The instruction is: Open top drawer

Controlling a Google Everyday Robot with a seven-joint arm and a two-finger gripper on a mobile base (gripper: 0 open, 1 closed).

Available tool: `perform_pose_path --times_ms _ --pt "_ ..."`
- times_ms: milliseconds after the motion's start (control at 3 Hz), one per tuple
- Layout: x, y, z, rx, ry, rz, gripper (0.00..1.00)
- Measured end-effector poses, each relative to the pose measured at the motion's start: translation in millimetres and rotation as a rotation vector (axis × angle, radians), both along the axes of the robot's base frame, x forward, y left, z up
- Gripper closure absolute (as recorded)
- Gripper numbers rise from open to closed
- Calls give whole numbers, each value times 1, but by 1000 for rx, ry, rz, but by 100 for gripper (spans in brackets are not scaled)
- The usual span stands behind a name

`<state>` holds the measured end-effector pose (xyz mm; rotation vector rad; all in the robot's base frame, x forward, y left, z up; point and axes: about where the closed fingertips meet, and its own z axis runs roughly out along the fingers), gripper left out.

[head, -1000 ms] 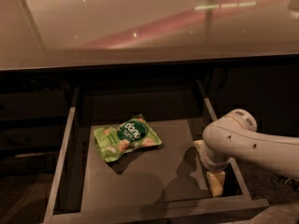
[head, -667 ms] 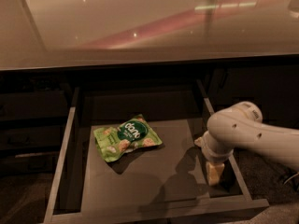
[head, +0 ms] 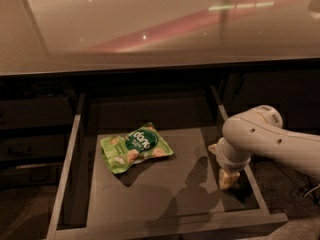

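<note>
The top drawer (head: pixel 65 184) stands pulled far out below the countertop, with its flat grey inside and thin side walls in view. Its front (head: pixel 170 229) runs along the bottom edge of the view; the handle is hidden. My gripper (head: pixel 226 176) hangs from the white arm (head: pixel 260 136) inside the drawer, close to the right side wall and near the floor. A green snack bag (head: pixel 135 146) lies on the drawer floor, left of the gripper and apart from it.
A glossy beige countertop (head: pixel 150 24) overhangs the back of the drawer. Dark cabinet fronts (head: pixel 35 129) stand to the left and right (head: pixel 280 94) of the drawer. The arm's shadow falls on the drawer floor (head: pixel 185 194).
The arm has drawn back a little to the right and up. The gripper has stayed by the right wall. The drawer and the bag have not moved.
</note>
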<state>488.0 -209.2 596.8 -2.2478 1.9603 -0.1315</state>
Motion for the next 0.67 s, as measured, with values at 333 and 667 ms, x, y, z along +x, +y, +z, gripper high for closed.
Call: perform_pose_path --times_ms 333,667 --pt "0 0 0 0 0 0 0" --pt "0 0 0 0 0 0 0"
